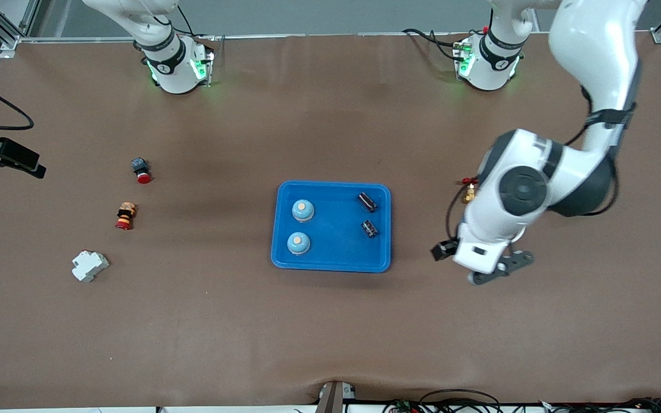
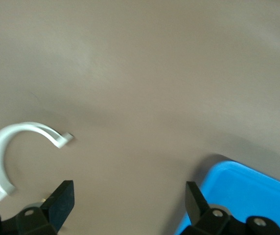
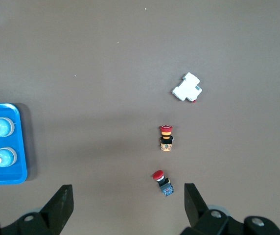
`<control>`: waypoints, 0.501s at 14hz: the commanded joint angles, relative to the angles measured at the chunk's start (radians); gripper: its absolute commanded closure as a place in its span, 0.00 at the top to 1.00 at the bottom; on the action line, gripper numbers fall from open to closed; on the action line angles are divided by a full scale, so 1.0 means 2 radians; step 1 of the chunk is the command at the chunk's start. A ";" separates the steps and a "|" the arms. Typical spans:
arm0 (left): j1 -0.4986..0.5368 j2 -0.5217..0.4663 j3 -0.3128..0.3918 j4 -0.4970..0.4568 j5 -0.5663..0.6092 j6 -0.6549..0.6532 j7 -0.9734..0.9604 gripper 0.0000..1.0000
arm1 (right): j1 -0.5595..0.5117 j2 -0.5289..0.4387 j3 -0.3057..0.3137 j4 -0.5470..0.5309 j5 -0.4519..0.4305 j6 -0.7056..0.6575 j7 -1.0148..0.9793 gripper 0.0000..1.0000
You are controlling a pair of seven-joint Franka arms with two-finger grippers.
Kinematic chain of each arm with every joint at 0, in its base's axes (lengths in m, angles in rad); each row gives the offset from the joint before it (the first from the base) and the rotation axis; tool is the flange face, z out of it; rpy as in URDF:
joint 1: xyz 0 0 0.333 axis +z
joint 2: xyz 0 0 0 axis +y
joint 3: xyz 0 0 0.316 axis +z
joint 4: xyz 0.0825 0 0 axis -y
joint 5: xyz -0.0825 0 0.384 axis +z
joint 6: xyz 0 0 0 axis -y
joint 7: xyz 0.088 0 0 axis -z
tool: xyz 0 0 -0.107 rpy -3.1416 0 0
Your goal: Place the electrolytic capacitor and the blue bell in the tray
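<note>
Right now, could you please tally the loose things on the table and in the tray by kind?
Blue bells in the tray: 2
Black capacitors in the tray: 2
Red-capped push buttons on the table: 2
White block on the table: 1
White curved clip on the table: 1
Brass valve with red handle on the table: 1
Total: 9

The tray [image 1: 331,261] sits mid-desk [image 1: 330,332], holding two bells [image 1: 303,210] toward the right arm's end and two capacitors [image 1: 367,201] toward the left arm's. Two push buttons [image 1: 141,169] and a breaker [image 1: 89,266] lie well apart toward the right arm's end.

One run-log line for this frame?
tray: two blue bells, two capacitors inside | left gripper: open, over table beside tray | right gripper: open, waiting
</note>
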 commanded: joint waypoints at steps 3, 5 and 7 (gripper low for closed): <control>0.097 -0.033 -0.006 -0.015 -0.023 -0.036 0.191 1.00 | -0.007 -0.018 0.008 -0.035 -0.005 0.022 -0.010 1.00; 0.134 -0.045 -0.006 -0.017 -0.034 -0.045 0.273 1.00 | -0.007 -0.019 0.008 -0.035 -0.005 0.022 -0.010 1.00; 0.166 -0.059 -0.006 -0.017 -0.045 -0.051 0.328 1.00 | -0.007 -0.019 0.008 -0.035 -0.005 0.022 -0.010 1.00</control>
